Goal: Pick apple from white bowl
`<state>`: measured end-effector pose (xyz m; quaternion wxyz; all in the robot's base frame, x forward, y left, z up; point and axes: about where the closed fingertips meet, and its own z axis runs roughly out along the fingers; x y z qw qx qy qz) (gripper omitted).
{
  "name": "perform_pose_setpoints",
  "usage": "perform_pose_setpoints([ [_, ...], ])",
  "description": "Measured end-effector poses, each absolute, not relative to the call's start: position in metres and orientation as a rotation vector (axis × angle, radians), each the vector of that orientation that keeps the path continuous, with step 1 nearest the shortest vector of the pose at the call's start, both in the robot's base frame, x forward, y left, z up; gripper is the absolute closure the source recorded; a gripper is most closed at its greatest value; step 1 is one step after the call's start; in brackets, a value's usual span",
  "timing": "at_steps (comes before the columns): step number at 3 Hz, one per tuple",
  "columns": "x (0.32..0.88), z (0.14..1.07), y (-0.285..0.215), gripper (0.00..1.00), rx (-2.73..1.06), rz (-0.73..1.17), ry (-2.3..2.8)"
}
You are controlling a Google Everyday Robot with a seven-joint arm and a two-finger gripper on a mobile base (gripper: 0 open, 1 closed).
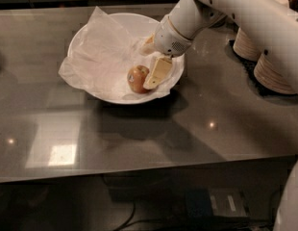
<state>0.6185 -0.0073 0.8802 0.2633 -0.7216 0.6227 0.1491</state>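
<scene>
The apple (137,78), orange-red with yellowish patches, lies in the front right part of the white bowl (86,32), on the crumpled paper lining (98,61). My gripper (152,60) reaches down into the bowl from the right. Its fingers are spread apart, so it is open. The near finger (157,73) stands right against the apple's right side. The far finger (148,44) is behind it, near the bowl's back right. The apple is beside the near finger, not between the two.
The bowl stands on a dark grey glossy table (211,124). Stacks of pale paper bowls (271,73) stand at the right, behind my white arm (245,8). The table's front edge (139,174) runs across the lower part of the view.
</scene>
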Motion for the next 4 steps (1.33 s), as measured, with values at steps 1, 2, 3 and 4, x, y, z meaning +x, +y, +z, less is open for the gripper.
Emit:
perform_pose_setpoints([
  [1,0.623,0.870,-0.007,0.32,-1.957,0.410,1.712],
  [2,0.620,0.861,0.005,0.45,-2.008,0.383,1.744],
  [3,0.618,0.855,0.013,0.49,-2.043,0.358,1.768],
  [4,0.617,0.852,0.016,0.68,-2.056,0.352,1.780],
])
